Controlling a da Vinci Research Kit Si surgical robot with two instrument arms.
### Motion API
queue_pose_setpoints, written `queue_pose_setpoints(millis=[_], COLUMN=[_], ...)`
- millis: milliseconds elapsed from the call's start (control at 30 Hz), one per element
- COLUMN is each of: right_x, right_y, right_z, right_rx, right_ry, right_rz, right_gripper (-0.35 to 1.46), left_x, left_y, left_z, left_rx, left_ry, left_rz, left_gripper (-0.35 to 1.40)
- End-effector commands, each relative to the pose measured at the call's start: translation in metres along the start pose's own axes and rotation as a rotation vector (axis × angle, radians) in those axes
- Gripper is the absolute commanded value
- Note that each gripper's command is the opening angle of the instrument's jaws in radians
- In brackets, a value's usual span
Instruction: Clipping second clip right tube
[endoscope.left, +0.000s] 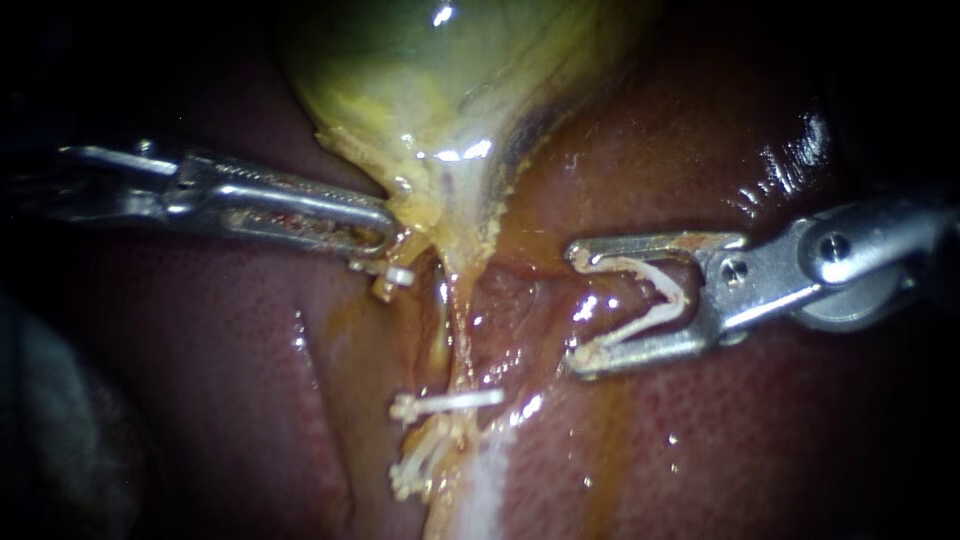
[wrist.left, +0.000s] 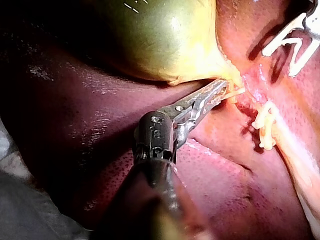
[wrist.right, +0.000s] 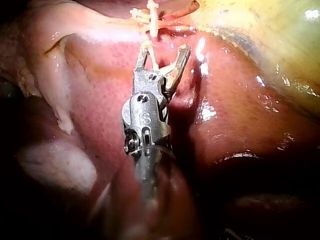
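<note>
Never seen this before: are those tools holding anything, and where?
Left instrument pinches the gallbladder at its narrow end; right instrument holds an open clip by its legs.

Open white V clip (endoscope.left: 680, 302) held in right instrument (endoscope.left: 578, 305) jaws, beside pale tube (endoscope.left: 458, 340) below gallbladder (endoscope.left: 420, 90); two closed clips (endoscope.left: 447, 402) cross tube lower.

The left instrument (endoscope.left: 385, 235) is plain silver metal, with long, narrow jaws that have rounded ends and a slot running down each one. Behind them, the left wrist view shows a darker grey hinge block (wrist.left: 156, 135) with small round pins and a stamped mark, then a dark shaft (wrist.left: 167, 200). The right instrument (endoscope.left: 578, 305) is brighter steel. Its jaws are shorter, flat and straight-edged, with a small screw (endoscope.left: 735, 268) at their root and a larger pin (endoscope.left: 832, 246) on a round disc.
</note>
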Motion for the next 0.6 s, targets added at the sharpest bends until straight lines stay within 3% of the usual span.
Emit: queue_pose_setpoints(millis=[33,200,433,600], right_x=[0.0,-0.0001,-0.0001,0.0003], right_y=[0.0,0.0,-0.0002,-0.0003], right_z=[0.0,0.0001,0.0002,0.0006], right_rx=[0.0,0.006,0.015,0.023], right_ry=[0.0,0.0,0.0,-0.003], right_rz=[0.0,0.0,-0.001,-0.001], right_gripper=[0.5,0.5,0.5,0.5], left_x=[0.0001,0.0011,0.0034,0.0034], left_y=[0.0001,0.0018,0.0053,0.0054], left_z=[-0.0002,-0.0023,-0.0071,-0.0078], left_rx=[-0.001,-0.009,-0.03,-0.039], left_ry=[0.0,-0.003,-0.005,-0.003], left_rz=[-0.001,-0.004,-0.023,-0.024], left_gripper=[-0.35,-0.35,-0.35,-0.35])
